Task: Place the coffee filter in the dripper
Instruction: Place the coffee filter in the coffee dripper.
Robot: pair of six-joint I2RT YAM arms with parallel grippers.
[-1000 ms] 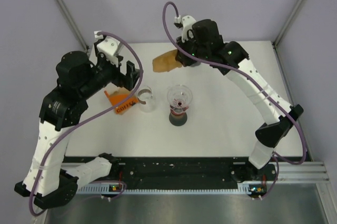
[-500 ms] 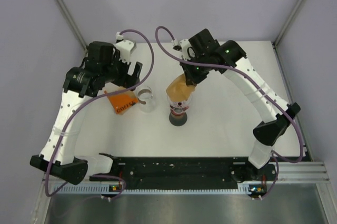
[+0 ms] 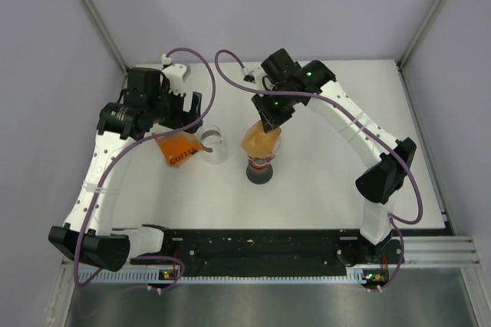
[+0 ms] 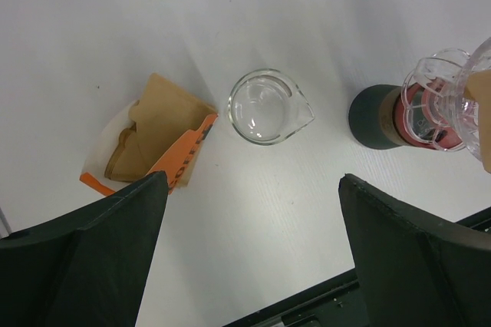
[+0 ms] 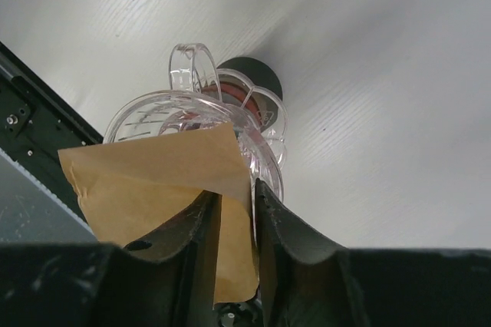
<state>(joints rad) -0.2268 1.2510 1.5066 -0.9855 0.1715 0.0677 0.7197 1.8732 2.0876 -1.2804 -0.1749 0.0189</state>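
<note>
While the right gripper pinches the brown filter between narrowly parted jaws, the paper leans over the mouth of the glass dripper; how far it sits inside I cannot tell. The left gripper hovers wide open and empty above the jug and the orange filter pack.

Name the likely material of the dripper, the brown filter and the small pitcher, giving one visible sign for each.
Dripper: clear glass or hard plastic, glossy; its ribbed wall and handle are see-through.
Filter: unbleached paper by the look of it, matte tan; a thin sheet with crisp straight edges.
Pitcher: probably clear glass; the table shows through it and the rim catches bright highlights.
</note>
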